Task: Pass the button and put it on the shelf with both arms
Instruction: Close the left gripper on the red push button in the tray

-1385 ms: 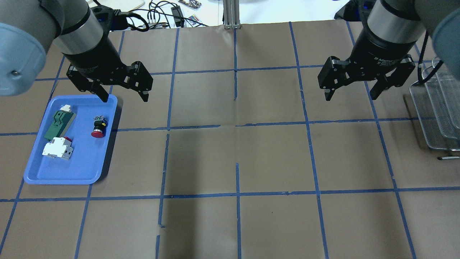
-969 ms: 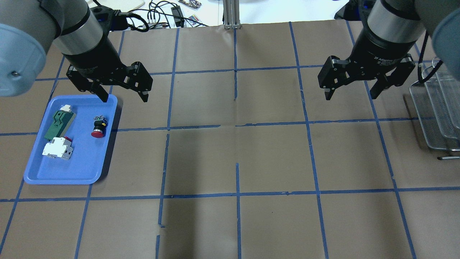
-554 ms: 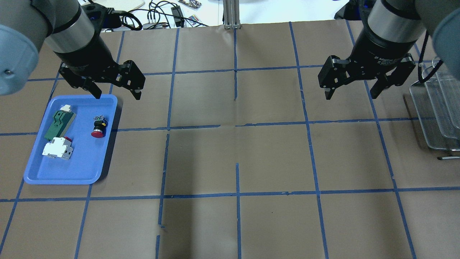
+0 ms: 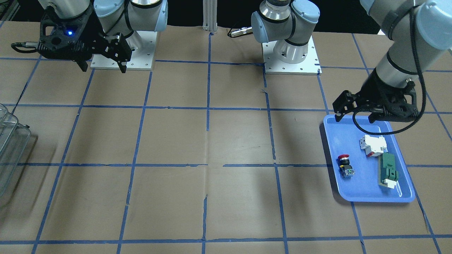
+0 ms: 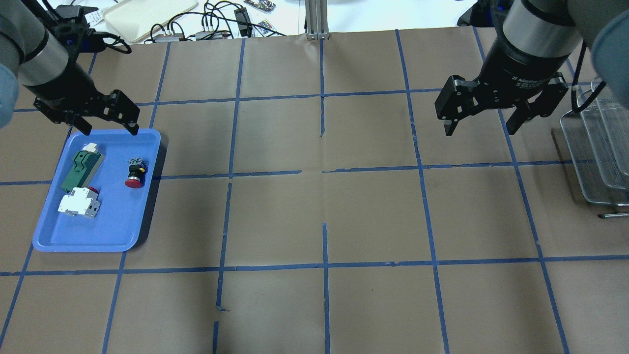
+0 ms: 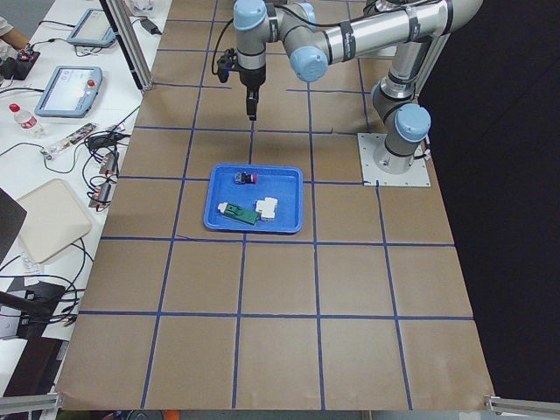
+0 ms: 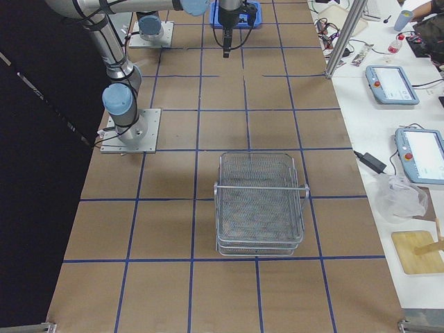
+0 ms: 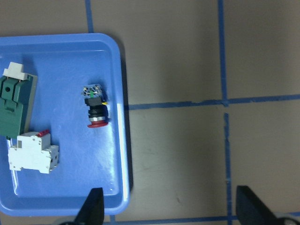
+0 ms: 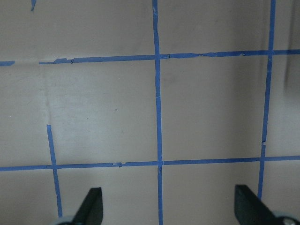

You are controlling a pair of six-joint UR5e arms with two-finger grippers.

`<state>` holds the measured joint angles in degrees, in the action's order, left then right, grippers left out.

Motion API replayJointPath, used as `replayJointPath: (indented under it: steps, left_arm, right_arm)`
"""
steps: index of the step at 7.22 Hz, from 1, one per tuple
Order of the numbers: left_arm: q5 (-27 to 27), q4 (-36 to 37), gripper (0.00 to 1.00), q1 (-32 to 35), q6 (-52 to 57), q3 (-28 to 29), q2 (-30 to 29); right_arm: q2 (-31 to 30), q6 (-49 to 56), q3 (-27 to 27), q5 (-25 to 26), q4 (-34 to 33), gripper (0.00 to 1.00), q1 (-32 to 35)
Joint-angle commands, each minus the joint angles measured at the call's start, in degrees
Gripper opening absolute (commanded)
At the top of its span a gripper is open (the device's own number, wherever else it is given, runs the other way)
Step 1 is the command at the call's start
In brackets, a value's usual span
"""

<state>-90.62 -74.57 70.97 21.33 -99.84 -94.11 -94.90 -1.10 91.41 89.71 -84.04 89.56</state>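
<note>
My left gripper (image 5: 110,129) hangs by the tray (image 5: 98,247), jaws apart and holding nothing. My right gripper (image 5: 479,129) hangs over bare paper, jaws also spread and empty.

The button (image 5: 134,173) lies on its side in the tray, close to the long rim that faces the table's middle. My left wrist camera shows it best: red cap at one end, contact block at the other, touching neither neighbour. My right wrist camera shows only brown paper and blue tape.

The overhead view catches just a corner of the shelf (image 7: 260,187). The right side view shows all of it, standing well apart from the tray on my left.

I count one button, one green part (image 5: 81,167), one white breaker (image 5: 78,204), one tray, one shelf and two grippers.
</note>
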Motion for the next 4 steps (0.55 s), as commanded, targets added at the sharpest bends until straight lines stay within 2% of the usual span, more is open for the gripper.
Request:
replayJointPath:
  steps: [1, 2, 4]
  left_arm:
    - [0.09, 15.18, 1.00, -8.19, 11.30, -6.57, -6.58]
    - [0.52, 17.94, 1.00, -9.00, 11.36, -7.03, -9.57]
    - [2.53, 18.06, 1.00, -8.92, 10.84, -7.29, -14.32]
  right_arm:
    - [0.07, 0.04, 0.00, 0.03, 0.02, 1.00, 0.00]
    - [0.07, 0.04, 0.00, 0.03, 0.02, 1.00, 0.00]
    - [0.07, 0.04, 0.09, -0.41, -0.07, 1.00, 0.00]
